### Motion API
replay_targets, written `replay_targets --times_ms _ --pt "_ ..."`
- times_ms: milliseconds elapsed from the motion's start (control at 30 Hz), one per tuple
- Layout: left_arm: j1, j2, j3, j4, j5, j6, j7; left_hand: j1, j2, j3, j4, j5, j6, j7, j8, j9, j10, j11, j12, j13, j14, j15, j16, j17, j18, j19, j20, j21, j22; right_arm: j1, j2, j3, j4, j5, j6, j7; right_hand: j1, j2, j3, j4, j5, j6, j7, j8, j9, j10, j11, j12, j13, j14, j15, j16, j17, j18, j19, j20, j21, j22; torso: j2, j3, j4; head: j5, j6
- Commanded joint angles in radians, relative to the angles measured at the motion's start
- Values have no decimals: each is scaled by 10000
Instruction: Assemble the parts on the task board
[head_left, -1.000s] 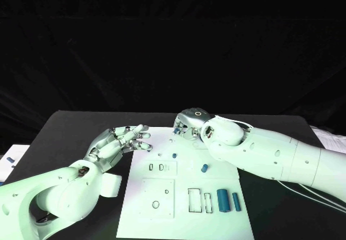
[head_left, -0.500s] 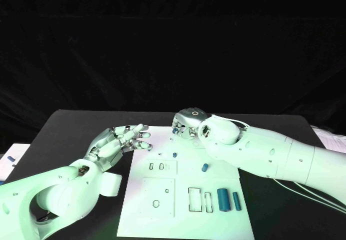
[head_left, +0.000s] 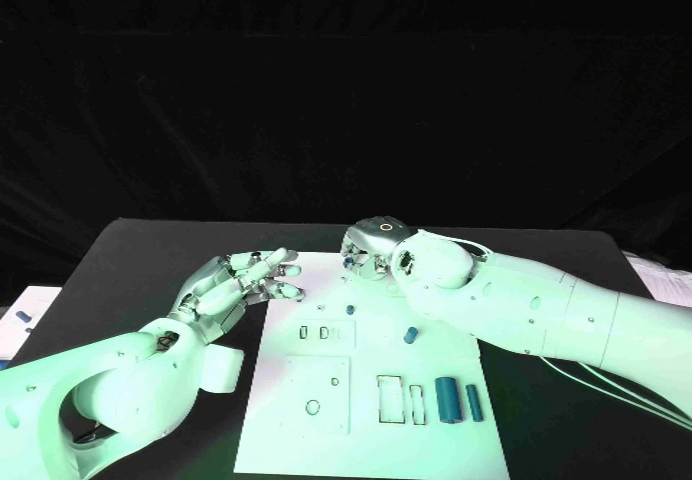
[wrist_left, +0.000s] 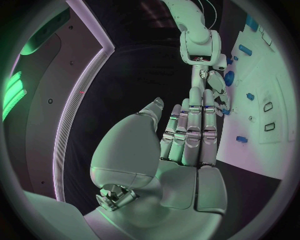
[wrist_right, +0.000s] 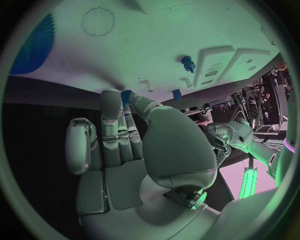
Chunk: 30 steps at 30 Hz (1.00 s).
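Nearest the robot, on the white task board (head_left: 289, 420), two long blue parts (head_left: 457, 400) lie side by side. They sit just beside two open slots (head_left: 400, 398). Those slots look like homes for them, so I think that step is not done yet. A flat plate with an oval hole (head_left: 313, 407) lies to the left of the slots.

A bit farther up, a short blue part (head_left: 411, 335) lies loose on the board. Two little slots (head_left: 313, 333) sit left of it. A tiny blue peg (head_left: 346, 309) stands up nearby.

Farther on, the left hand (head_left: 238, 285) floats at the left edge of the board. Its fingers are stretched out and apart, and it holds nothing.

At the far end of the board is the right hand (head_left: 372, 255). In the right wrist view a small blue piece (wrist_right: 127, 95) sits at its fingertips (wrist_right: 132, 99), which are close to the board. It looks pinched there, but I can't be sure it is held.

So I think most of the job is still left. Several parts lie loose.

I can't read any words or labels anywhere.
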Motion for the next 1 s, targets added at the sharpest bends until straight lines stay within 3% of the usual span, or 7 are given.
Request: replay_targets --times_ms 33,367,633,733,833,967,1000 --pt "16 10 8 18 16 214 36 71 -19 27 -54 -6 49 19 -40 -11 69 2 -56 -16 73 -29 -31 11 111 68 26 18 8 0 28 -2 -13 -133 80 -102 -19 -196 -33 92 -167 -370 79 -53 -86 -458 104 -15 4 -185 73 -277 -286 134 -498 81 -330 -662 3 -4 -1 10 0" --pt "17 -8 8 11 17 218 24 67 -20 27 -54 -8 50 23 -56 -12 73 5 -77 -16 77 -28 -42 30 110 69 26 18 7 0 -371 -4 404 -79 -248 -109 100 -254 -220 159 -213 -656 137 -23 -71 -931 203 37 29 -298 132 -612 -551 327 -1124 182 -869 -1605 2 7 9 15 7" --pt "17 -77 7 22 43 224 8 67 -20 27 -54 -8 50 23 -56 -12 73 5 -77 -16 77 -28 -42 30 110 69 26 18 7 23 -1771 76 1757 531 -319 -683 -65 -343 -306 467 -17 -331 22 43 -6 803 -113 678 329 71 -85 -428 -552 34 -50 43 -204 -196 7 5 -54 -28 63" --pt "18 -102 7 34 47 230 -1 67 -20 27 -54 -8 50 23 -56 -12 73 5 -77 -16 77 -28 -42 30 110 69 26 18 7 68 -2399 123 2250 1380 -112 -1064 -296 -658 -582 666 24 -329 -43 11 -17 1789 -285 1134 658 366 -233 545 547 -133 500 -103 188 598 1 16 -111 -27 82" --pt "18 -119 7 48 49 241 -8 67 -20 27 -54 -8 50 23 -56 -12 73 5 -77 -16 77 -28 -42 30 110 69 26 18 7 113 -2906 149 2530 2197 122 -1333 -421 -884 -1357 1004 490 -313 -171 25 -18 2337 -478 1776 1510 642 -398 2472 2850 -249 863 -304 479 1163 -10 30 -173 -47 101" --pt "19 -100 7 31 52 246 -7 66 -19 28 -54 -9 53 24 -64 -11 77 6 -87 -15 79 -27 -49 40 109 70 26 18 7 131 -3186 161 2568 2530 426 -1578 -3 -688 -2909 1511 914 -413 -171 53 -23 1823 -533 3031 3507 601 -470 3980 4643 -359 1161 -295 724 1679 -6 50 -204 -48 98" --pt "18 -89 6 23 56 241 -3 66 -19 28 -54 -9 53 24 -64 -11 77 6 -87 -15 79 -27 -49 40 109 70 26 18 7 131 -3227 163 2557 2551 502 -1646 12 -628 -3064 1644 891 -436 -220 36 -25 1802 -488 3217 3777 596 -362 4119 4854 -361 1200 -327 749 1745 -6 40 -191 -59 97"
